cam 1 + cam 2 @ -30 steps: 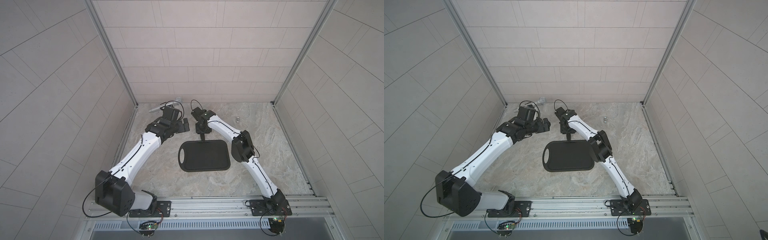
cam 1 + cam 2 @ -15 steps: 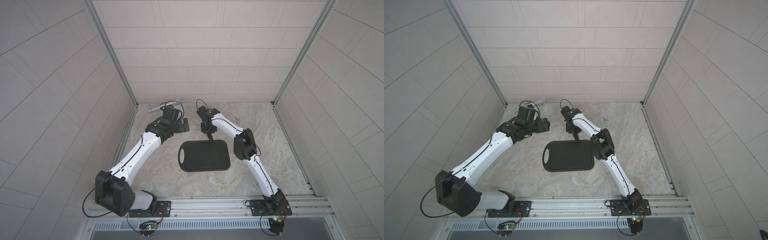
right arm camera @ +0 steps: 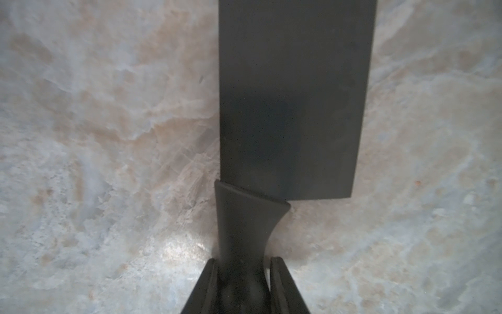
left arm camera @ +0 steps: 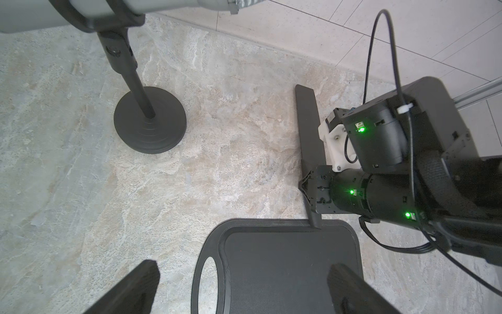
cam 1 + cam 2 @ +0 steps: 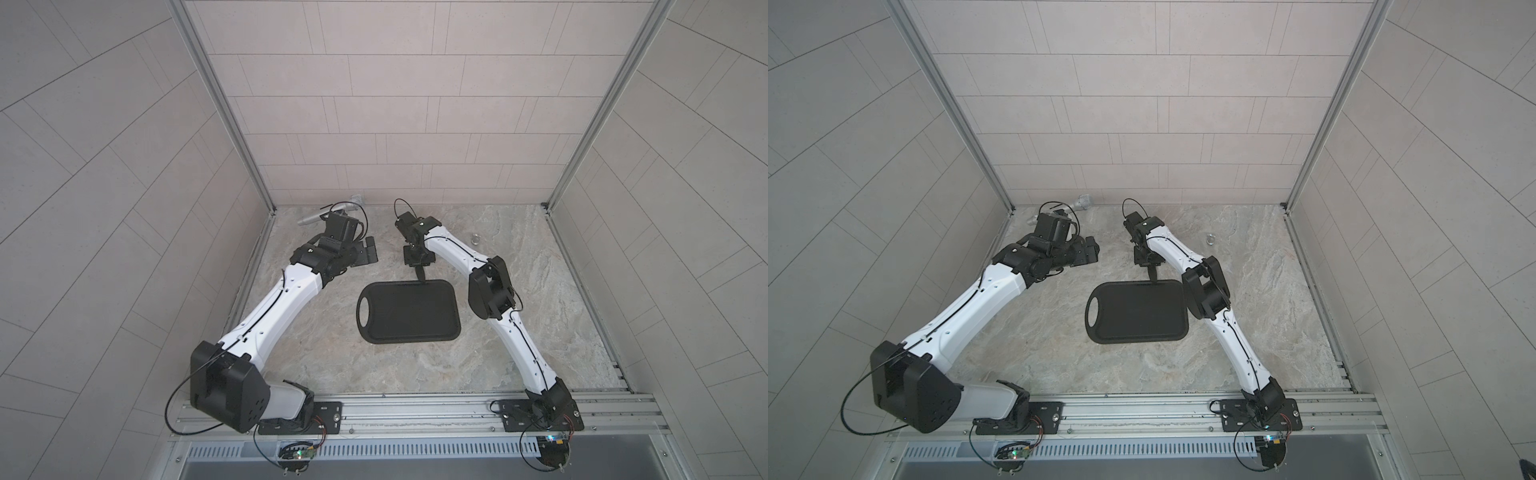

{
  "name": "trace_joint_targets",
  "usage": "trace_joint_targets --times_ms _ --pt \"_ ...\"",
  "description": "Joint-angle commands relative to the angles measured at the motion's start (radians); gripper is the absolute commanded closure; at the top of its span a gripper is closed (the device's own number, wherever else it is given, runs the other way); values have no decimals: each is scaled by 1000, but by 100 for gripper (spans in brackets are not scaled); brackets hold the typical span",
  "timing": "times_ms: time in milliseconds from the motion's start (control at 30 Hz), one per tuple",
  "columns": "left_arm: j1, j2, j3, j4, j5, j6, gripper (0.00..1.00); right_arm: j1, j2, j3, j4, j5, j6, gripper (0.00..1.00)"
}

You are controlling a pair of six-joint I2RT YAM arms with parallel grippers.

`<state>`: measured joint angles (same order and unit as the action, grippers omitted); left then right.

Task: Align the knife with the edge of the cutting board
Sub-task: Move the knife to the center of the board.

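Worktop (image 5: 415, 370): pale marbled slab, tiled walls on three sides. Both arm bases sit on the rail at the near edge.

Left arm (image 5: 274, 307): reaches to the far left part of the worktop. Right arm (image 5: 519, 345): elbow raised beside the board's right end, forearm angled in toward the far centre.

Cutting board (image 5: 409, 311): matte black, flat on the worktop near the centre in both top views (image 5: 1136, 311). Long sides run left to right, with the oval handle hole at the left end. Nothing rests on its middle.

Microphone (image 5: 324, 212): silver, on a black stand with a round base (image 4: 150, 122). It stands in the far left corner, behind the left wrist.

Knife (image 3: 293, 95): all black, on the far side of the board and roughly square to its far long edge. The blade points toward the back wall. The handle end meets the board's far rim, seen in the left wrist view (image 4: 315, 223). The blade lies flat.

Left tool (image 5: 371, 253): jaws wide and holding nothing, above the worktop left of the knife and well apart from it.

Right tool (image 3: 243, 261): jaws narrow, one finger on each side of the knife handle. A thin pale sliver shows between the handle and one finger, so I cannot tell whether the grip is firm.

Small shiny object (image 5: 475, 239): lies on the far right part of the worktop, too small to identify.
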<state>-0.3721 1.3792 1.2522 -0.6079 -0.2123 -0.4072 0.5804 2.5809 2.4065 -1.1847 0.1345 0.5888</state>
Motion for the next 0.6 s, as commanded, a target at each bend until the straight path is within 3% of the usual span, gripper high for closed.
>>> trace_joint_targets --times_ms 0,167,333,567 --pt "6 0 29 -16 -4 16 0 -20 -19 -34 -35 7 -13 76" --pt "6 3 30 -16 -2 16 0 -32 -50 -66 -12 2 -36 84" --pt "8 5 31 -18 -4 18 0 -55 -98 -132 25 -5 -62 100" --pt "11 6 32 -22 1 17 0 -63 -199 -259 68 20 -107 100"
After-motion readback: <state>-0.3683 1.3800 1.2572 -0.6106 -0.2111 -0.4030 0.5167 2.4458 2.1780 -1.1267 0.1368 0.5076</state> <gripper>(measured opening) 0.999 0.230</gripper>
